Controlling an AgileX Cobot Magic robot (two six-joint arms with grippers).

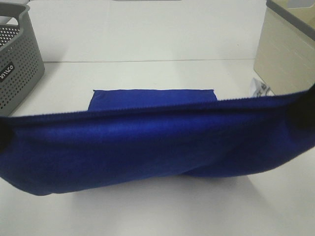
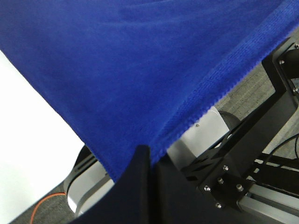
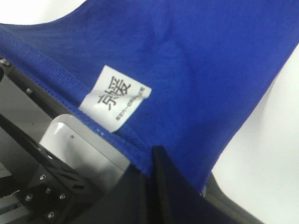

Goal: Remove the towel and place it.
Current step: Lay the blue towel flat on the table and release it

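Note:
The royal-blue towel (image 1: 147, 147) hangs stretched across the exterior high view, lifted off the white table (image 1: 147, 73). Its far part (image 1: 152, 96) still lies flat on the table behind the raised edge. My left gripper (image 2: 145, 156) is shut on the towel's hem at one corner and shows as a dark shape at the left edge (image 1: 3, 133). My right gripper (image 3: 154, 156) is shut on the opposite corner, beside the white tag (image 3: 116, 98), and shows dark at the right edge (image 1: 301, 117). The towel hides most of both grippers.
A grey perforated basket (image 1: 17, 64) stands at the back left of the table. A beige box (image 1: 290, 54) stands at the back right, with the towel's white tag showing in front of it. The wrist views show the robot's black frame (image 2: 243, 158) and an orange cable (image 2: 44, 205) below.

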